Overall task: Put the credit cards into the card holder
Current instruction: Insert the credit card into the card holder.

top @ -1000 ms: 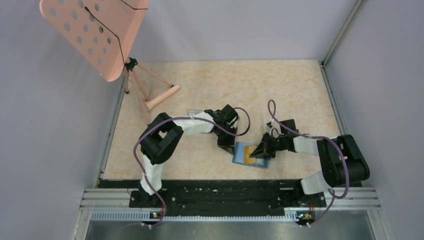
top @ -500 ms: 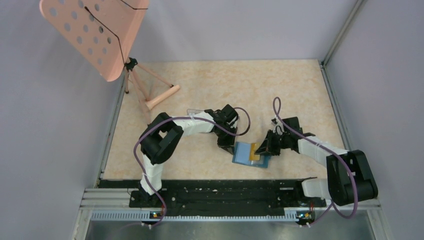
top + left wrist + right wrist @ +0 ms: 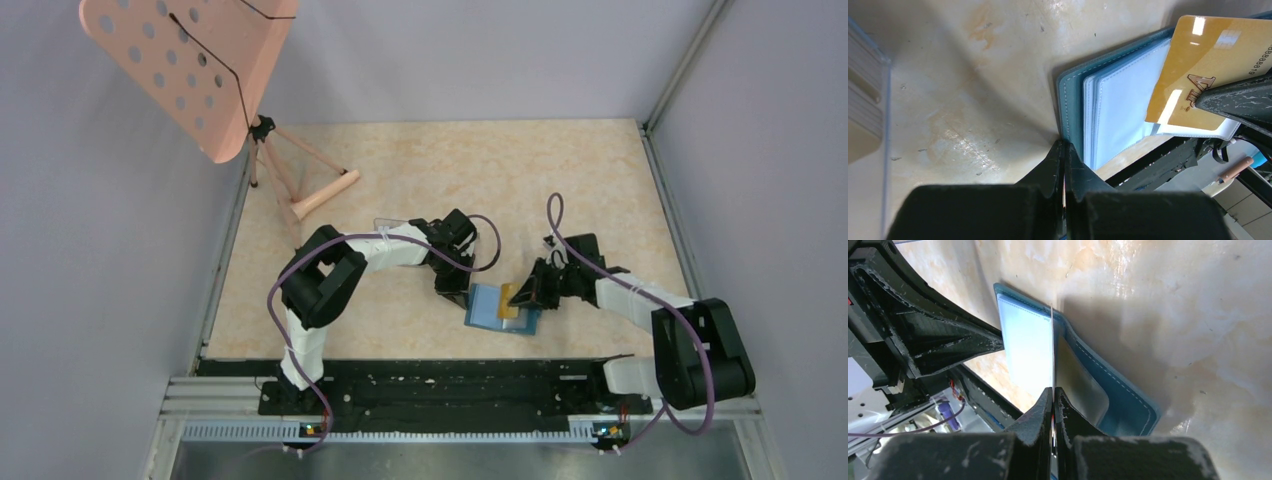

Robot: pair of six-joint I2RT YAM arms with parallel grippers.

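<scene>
The teal-blue card holder (image 3: 488,310) lies open near the table's front edge, its light blue pocket page (image 3: 1123,110) facing up. My left gripper (image 3: 458,292) is shut, its tips (image 3: 1064,146) set against the left corner of the holder's teal cover (image 3: 1072,100). On the other side, my right gripper (image 3: 524,298) is shut on an orange-yellow credit card (image 3: 509,299). The card (image 3: 1198,65) hangs tilted over the holder's right half. In the right wrist view it shows edge-on (image 3: 1052,340) above the pockets (image 3: 1078,385). No other credit cards show.
A clear plastic box (image 3: 393,223) sits behind the left arm, its corner at the left of the left wrist view (image 3: 865,100). A pink perforated stand (image 3: 190,70) on a tripod (image 3: 300,180) occupies the back left. Black rail (image 3: 440,385) runs along the near edge.
Over the last second my right arm has drawn back to the right and lifted the orange-yellow card from flat on the holder to tilted over its right half. The left arm has stayed put.
</scene>
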